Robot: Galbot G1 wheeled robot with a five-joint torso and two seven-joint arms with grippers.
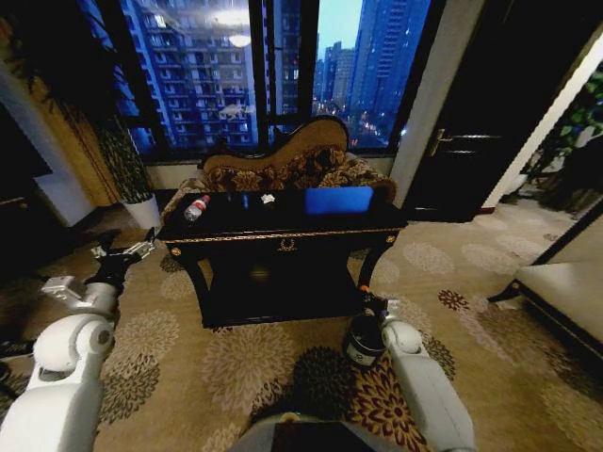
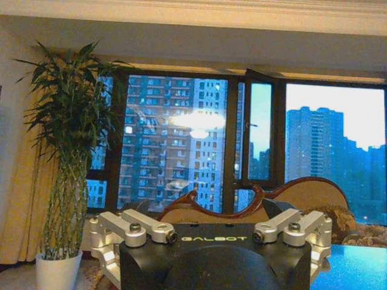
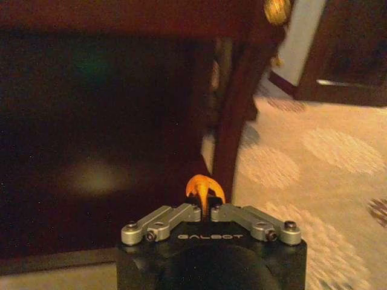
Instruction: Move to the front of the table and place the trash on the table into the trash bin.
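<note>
The black table (image 1: 283,234) with gold trim stands in the middle of the head view. On its top lie a clear bottle (image 1: 195,208) with a red cap at the left end and a small white paper wad (image 1: 268,199) farther back. My right gripper (image 1: 369,303) hangs low by the table's right front leg, just above the dark round trash bin (image 1: 362,343). In the right wrist view that gripper (image 3: 205,198) is shut on a small orange wrapper bit (image 3: 204,184). My left gripper (image 1: 122,252) is raised, open and empty, off the table's left end.
A patterned curved-back sofa (image 1: 283,165) stands behind the table under the windows. A tall plant in a white pot (image 1: 143,209) is at the back left. A dark door (image 1: 471,141) is at the right, and low furniture (image 1: 565,282) at the far right. Floral carpet surrounds the table.
</note>
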